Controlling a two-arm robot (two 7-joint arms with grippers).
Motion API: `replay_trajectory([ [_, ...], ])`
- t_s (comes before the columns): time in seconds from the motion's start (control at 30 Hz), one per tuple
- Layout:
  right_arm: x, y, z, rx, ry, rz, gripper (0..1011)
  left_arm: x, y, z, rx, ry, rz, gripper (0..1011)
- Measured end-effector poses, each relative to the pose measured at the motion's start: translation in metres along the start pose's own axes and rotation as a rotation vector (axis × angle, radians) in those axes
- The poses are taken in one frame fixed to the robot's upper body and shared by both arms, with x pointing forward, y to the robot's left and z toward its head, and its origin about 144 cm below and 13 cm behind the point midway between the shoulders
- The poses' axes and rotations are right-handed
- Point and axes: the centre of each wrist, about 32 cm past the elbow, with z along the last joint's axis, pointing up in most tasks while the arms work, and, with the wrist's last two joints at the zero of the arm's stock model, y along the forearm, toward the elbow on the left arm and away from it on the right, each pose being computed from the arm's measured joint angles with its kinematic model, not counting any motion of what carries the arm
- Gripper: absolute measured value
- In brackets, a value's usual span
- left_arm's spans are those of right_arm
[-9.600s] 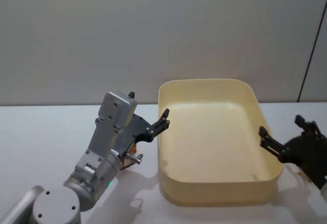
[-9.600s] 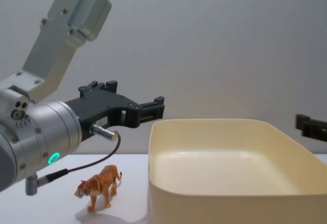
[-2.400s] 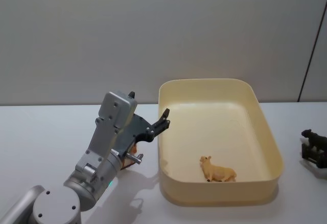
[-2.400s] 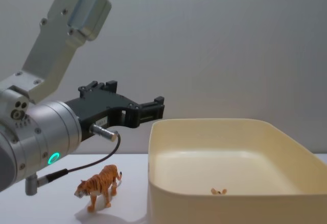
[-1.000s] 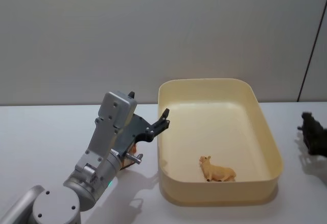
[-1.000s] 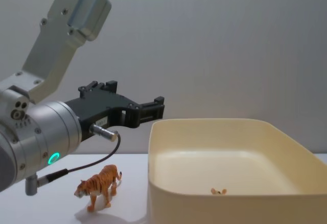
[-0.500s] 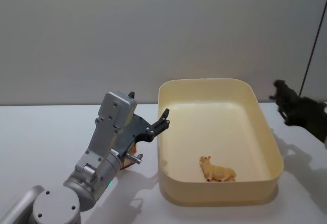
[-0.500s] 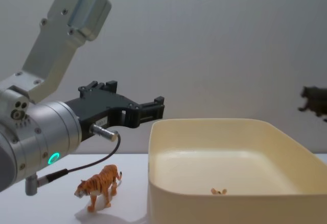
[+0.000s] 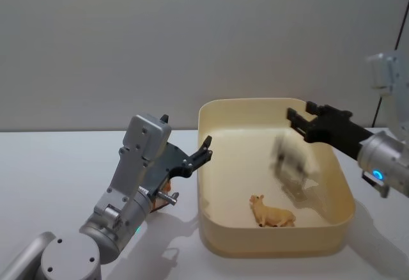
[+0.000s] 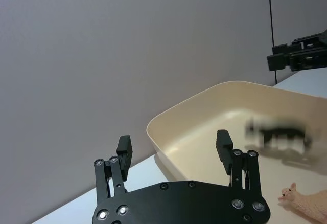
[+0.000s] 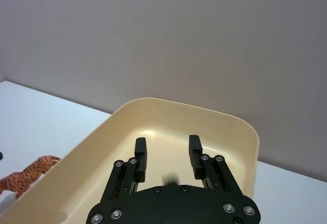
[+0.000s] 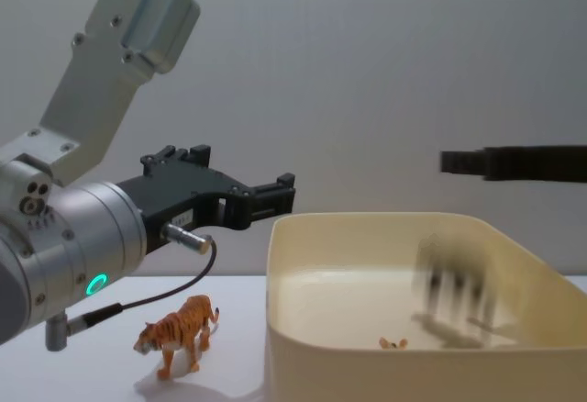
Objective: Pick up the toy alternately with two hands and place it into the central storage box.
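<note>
Two toy animals show inside the cream-yellow storage box (image 9: 275, 247): a dark four-legged toy (image 9: 291, 162), smeared by blur, sits within the box's right half above its own shadow, and whether it touches the box floor cannot be told; a tan toy animal (image 9: 271, 213) lies on the floor close to the box's near wall. The right gripper (image 9: 297, 115) hangs over the box's far right corner, just above the dark toy, its two flat jaws spread apart with nothing between them. The left gripper (image 9: 208, 147) hovers just outside the box's left wall, near rim height, its jaws wide and empty. An orange toy tiger (image 12: 179, 329) stands upright on the white table (image 9: 57, 165) left of the box, below the left gripper, head pointing away from the box.
</note>
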Motion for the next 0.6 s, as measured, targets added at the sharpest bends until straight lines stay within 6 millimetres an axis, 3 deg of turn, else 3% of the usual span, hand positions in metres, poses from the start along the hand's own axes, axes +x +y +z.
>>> replay_trajectory([
  [0.07,-0.003,0.005,0.002,-0.004,0.001,0.018,527,0.000,0.000,0.000,0.000,0.000,0.000,1001],
  [0.2,-0.007,0.012,0.006,-0.009,0.004,0.042,600,0.000,0.000,0.000,0.000,0.000,0.000,1001],
  [0.33,-0.010,0.017,0.008,-0.014,0.005,0.059,766,0.000,0.000,0.000,0.000,0.000,0.000,1001],
  [0.6,-0.011,0.019,0.010,-0.014,0.005,0.071,964,0.000,0.000,0.000,0.000,0.000,0.000,1001],
])
